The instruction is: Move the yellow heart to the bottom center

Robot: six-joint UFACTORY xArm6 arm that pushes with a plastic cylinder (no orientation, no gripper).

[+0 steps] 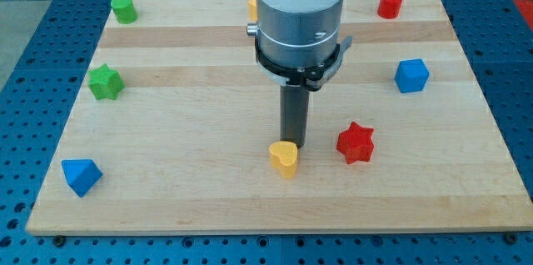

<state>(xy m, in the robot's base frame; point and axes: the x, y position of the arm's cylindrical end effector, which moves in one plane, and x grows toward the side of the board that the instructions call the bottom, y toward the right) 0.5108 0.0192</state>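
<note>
The yellow heart (284,158) lies on the wooden board (208,190), near the middle and toward the view's bottom. My tip (295,146) stands just above and to the right of the heart, touching or nearly touching its upper edge. The rod hangs from the white and grey arm that fills the view's top centre.
A red star (356,142) lies just right of the heart. A blue triangle (81,176) sits at the bottom left, a green star (106,82) at the left, a green cylinder (123,8) at the top left, a blue cube (411,75) at the right, a red cylinder (390,3) at the top right. An orange block (251,7) is partly hidden behind the arm.
</note>
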